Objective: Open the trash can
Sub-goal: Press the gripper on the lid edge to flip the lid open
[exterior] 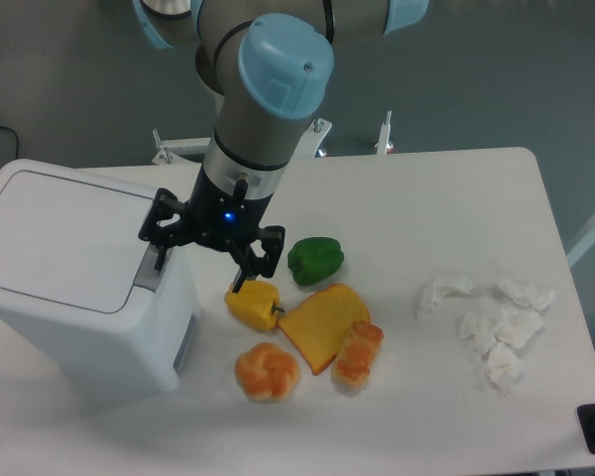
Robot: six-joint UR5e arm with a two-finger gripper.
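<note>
I log: large white boxy plastic trash can (pixel 69 288), lid flat, at table's nine o'clock. Black two-finger gripper (pixel 200 270) spread wide, holding nothing, one finger at its grey tab (pixel 149 273). Yellow toy pepper (pixel 253 304) beside.

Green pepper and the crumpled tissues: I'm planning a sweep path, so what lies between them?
In the camera view, only bare white table lies between the green pepper and the crumpled tissues.
</note>
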